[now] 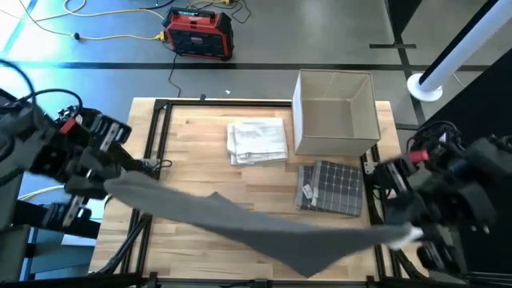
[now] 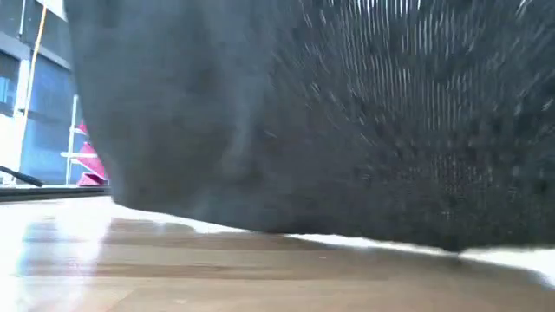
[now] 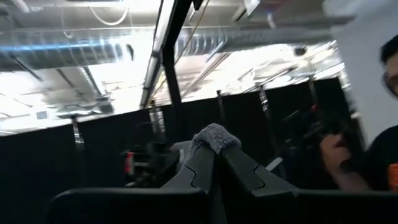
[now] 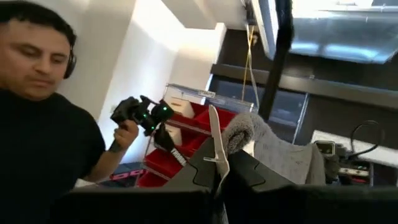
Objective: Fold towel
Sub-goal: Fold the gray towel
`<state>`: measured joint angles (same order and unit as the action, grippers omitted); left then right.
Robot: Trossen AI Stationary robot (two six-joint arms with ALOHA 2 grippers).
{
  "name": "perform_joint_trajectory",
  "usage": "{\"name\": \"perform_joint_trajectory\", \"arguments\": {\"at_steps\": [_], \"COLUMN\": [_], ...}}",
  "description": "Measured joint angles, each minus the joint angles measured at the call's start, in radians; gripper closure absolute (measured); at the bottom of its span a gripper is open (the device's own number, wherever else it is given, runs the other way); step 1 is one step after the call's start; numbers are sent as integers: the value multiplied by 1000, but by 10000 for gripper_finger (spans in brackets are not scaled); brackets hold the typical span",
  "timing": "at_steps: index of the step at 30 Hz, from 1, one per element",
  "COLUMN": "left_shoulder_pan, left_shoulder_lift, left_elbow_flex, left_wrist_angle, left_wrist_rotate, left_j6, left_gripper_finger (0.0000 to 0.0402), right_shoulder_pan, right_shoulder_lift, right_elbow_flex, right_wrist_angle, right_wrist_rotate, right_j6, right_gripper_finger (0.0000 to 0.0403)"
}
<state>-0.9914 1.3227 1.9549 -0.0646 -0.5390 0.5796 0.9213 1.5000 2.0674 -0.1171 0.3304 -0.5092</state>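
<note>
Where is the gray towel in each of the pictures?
High view: gray towel stretched across the table's near side between both arms.
Low view: it fills most of the picture, hanging above the wood.
Left wrist view: a tuft pinched in the left end effector.
Right wrist view: bunched in the right end effector.
Shared landmark: the towel itself.

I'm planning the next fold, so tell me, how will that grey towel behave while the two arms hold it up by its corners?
Probably floppy: the grey towel sags in a belly between the left gripper and right gripper. Likely light, since small pinched corners carry it. It may swing or drag; the low view shows its lower edge hanging close above the table.
</note>
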Motion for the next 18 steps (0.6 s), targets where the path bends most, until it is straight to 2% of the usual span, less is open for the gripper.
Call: {"name": "perform_joint_trajectory", "arguments": {"at_steps": [6, 8, 10, 12, 15, 18], "left_shoulder_pan": [-81, -86, -82, -74, -49, -12], "left_shoulder_lift": [90, 104, 108, 108, 110, 110], "left_elbow_flex": [136, 153, 155, 155, 155, 155], "left_wrist_angle": [-1, 0, -7, -37, -100, -217], "left_wrist_rotate": [-178, -256, -355, -489, -752, -962], "left_j6": [140, 157, 158, 158, 158, 120], "left_gripper_finger": [400, 400, 400, 400, 400, 400], "right_shoulder_pan": [76, 89, 88, 67, 6, -70], "right_shoulder_lift": [6, 6, 6, 5, 5, 4], "right_elbow_flex": [0, 0, 0, 0, 0, 0], "right_wrist_angle": [88, 121, 151, 163, 130, -36], "right_wrist_rotate": [177, 270, 405, 584, 846, 1020], "right_j6": [-169, -205, -213, -208, -147, 12], "right_gripper_finger": [403, 403, 403, 403, 403, 403]}}
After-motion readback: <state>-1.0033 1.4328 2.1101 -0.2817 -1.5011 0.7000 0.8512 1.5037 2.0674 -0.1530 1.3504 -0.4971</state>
